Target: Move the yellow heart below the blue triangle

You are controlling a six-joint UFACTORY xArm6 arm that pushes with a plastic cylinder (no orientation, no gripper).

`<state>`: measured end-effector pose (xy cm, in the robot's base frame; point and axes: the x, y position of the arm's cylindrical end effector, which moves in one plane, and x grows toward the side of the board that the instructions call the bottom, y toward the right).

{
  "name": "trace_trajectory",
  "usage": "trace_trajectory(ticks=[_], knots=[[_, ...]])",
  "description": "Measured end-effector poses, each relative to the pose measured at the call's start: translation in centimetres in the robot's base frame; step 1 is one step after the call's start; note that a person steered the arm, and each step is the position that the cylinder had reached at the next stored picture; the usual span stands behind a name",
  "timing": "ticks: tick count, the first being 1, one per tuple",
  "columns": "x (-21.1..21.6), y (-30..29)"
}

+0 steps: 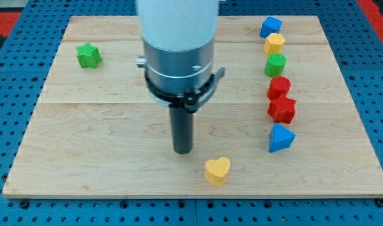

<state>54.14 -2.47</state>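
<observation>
The yellow heart (217, 170) lies near the view's bottom edge of the wooden board (103, 125), a little right of centre. The blue triangle (280, 138) sits to its right and slightly higher, at the lower end of a column of blocks. My tip (183, 150) is just up and to the left of the yellow heart, a small gap apart from it. The arm's white and grey body hides the board's top middle.
A column on the view's right holds a blue cube (270, 26), a yellow hexagon (274, 43), a green cylinder (275, 64), a red cylinder (279, 87) and a red star (282, 108). A green star (88, 55) sits at the top left.
</observation>
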Motion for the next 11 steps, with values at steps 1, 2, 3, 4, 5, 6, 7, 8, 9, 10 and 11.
trace_trajectory(ticks=[1,2,3,4,5,6,7,8,9,10,11], knots=[[5.0,3.7],[7.0,5.8],[5.2,9.4],[3.3,12.2],[3.7,9.1],[3.6,9.6],[2.3,11.1],[0.6,11.0],[1.0,13.0],[4.4,15.3],[7.1,17.1]])
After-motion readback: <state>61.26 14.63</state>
